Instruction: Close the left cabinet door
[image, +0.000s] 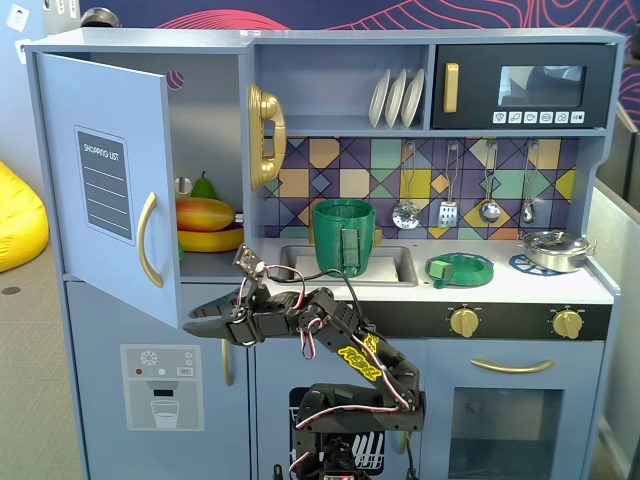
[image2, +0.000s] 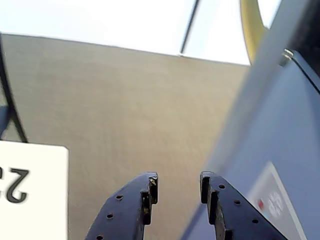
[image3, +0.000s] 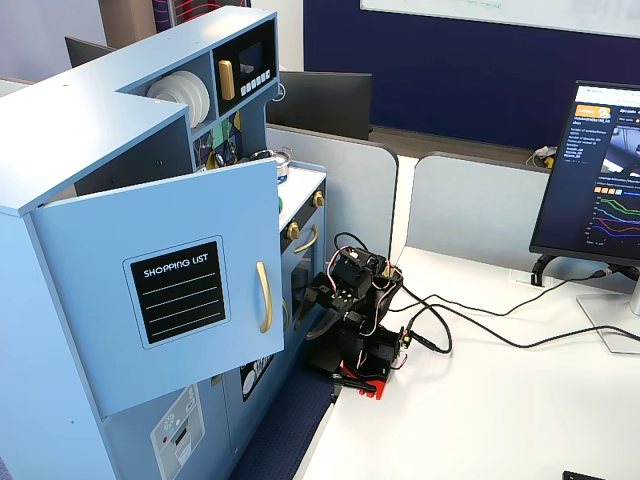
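The left cabinet door (image: 110, 180), light blue with a black "SHOPPING LIST" panel and a curved gold handle (image: 148, 240), stands swung wide open; it also shows in the other fixed view (image3: 180, 290). My gripper (image: 192, 320) reaches left from the arm below the counter. Its tips sit at the door's lower free corner, just under the bottom edge. The jaws are open and hold nothing. In the wrist view my gripper (image2: 178, 182) shows a clear gap, with grey floor beyond. In the side fixed view my gripper (image3: 303, 305) sits low, next to the door's free edge.
Toy fruit (image: 205, 215) lies inside the open cabinet. The lower blue door with the dispenser graphic (image: 162, 385) is right under my gripper and fills the right of the wrist view (image2: 280, 190). A green pot (image: 343, 235) stands in the sink. A monitor (image3: 600, 170) and cables lie on the desk.
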